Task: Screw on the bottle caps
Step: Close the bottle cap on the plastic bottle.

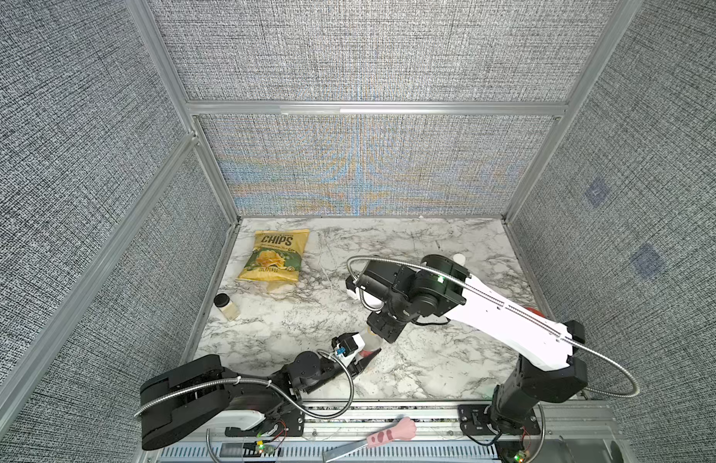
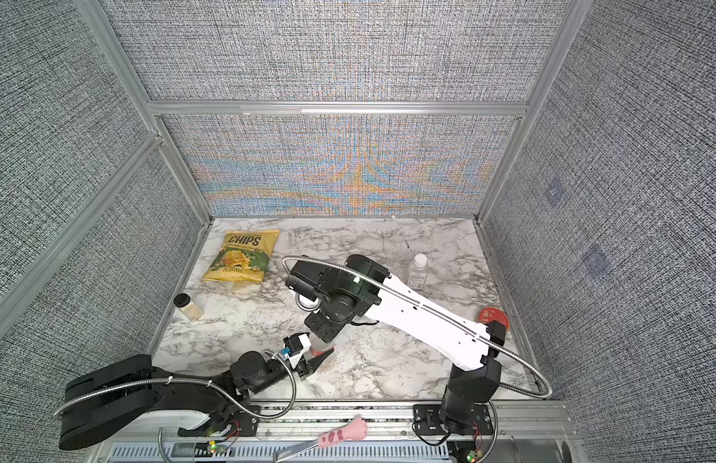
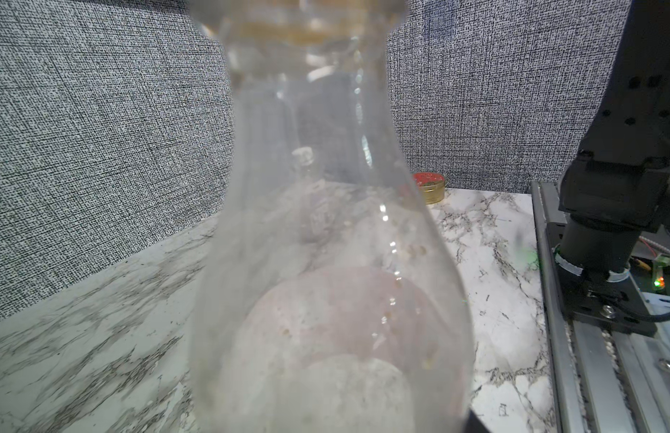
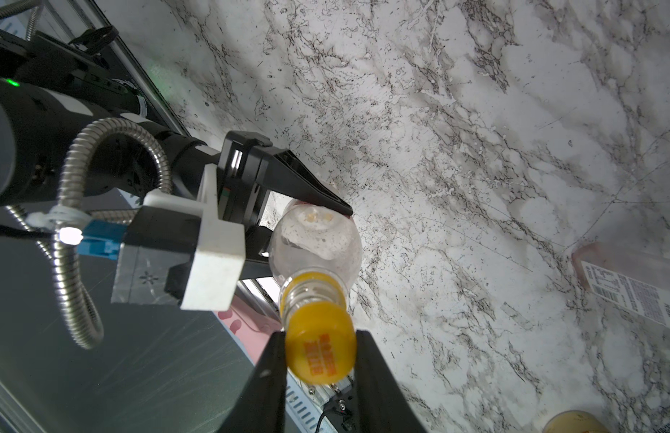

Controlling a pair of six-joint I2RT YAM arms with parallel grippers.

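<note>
The taller clear bottle (image 1: pixel 370 341) (image 2: pixel 318 347) is held upright in the air over the table's front middle. It fills the left wrist view (image 3: pixel 326 225). My left gripper (image 1: pixel 367 356) (image 2: pixel 318 357) is shut on its lower body at the red label; one black finger (image 4: pixel 318 191) presses its side. My right gripper (image 4: pixel 320 335) comes down from above and is shut on the orange-yellow cap (image 4: pixel 320 348), which sits on the bottle's neck (image 4: pixel 313 292). The shorter pink-tinted bottle (image 2: pixel 417 276) (image 4: pixel 626 281) stands at the back right with the white cap (image 2: pixel 420 259) (image 1: pixel 460 258) on top, partly hidden by the right arm.
A yellow chips bag (image 1: pixel 276 256) lies at the back left. A small black-lidded jar (image 1: pixel 227 306) stands by the left wall. A round red tin (image 2: pixel 492 318) (image 3: pixel 429 185) sits by the right wall. A pink-handled tool (image 1: pixel 388 435) lies on the front rail.
</note>
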